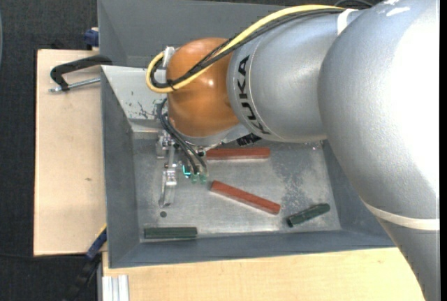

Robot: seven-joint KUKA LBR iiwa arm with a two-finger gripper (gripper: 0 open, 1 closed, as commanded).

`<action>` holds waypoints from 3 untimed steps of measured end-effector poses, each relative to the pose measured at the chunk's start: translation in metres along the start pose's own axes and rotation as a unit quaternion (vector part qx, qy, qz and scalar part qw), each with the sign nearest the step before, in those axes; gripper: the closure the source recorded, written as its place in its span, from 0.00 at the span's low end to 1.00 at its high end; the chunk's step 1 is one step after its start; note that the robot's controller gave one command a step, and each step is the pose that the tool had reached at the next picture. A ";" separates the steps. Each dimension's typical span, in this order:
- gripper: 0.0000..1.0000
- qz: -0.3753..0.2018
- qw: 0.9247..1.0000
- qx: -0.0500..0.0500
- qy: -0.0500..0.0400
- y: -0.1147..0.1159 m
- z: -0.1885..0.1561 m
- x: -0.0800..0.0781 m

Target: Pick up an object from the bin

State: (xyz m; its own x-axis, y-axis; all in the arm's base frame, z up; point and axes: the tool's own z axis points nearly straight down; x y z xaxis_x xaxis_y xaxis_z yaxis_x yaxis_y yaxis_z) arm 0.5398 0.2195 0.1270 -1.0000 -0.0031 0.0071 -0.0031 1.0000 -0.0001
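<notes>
Tool (178, 177) stands low at the bin's (116, 153) left; its opening cannot be told. The red-brown stick (244, 197) just right is judged light, stiff and smooth; take it across mid-length.

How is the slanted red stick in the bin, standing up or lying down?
Lying down: the red stick rests flat on the bin floor, whole length showing.

Black "KUKA" lettering on the silver arm (293, 76) casing.
</notes>
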 end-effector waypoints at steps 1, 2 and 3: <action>0.00 0.001 1.000 -0.001 -0.004 -0.001 -0.005 -0.002; 0.00 -0.038 0.999 -0.002 -0.006 -0.045 -0.017 -0.020; 0.00 0.021 1.000 -0.001 -0.004 -0.086 -0.018 -0.011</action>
State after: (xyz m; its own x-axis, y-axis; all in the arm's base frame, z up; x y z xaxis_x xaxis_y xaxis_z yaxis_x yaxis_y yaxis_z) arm 0.5510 0.1331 0.1453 -0.9992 0.0398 -0.0018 0.0398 0.9992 0.0012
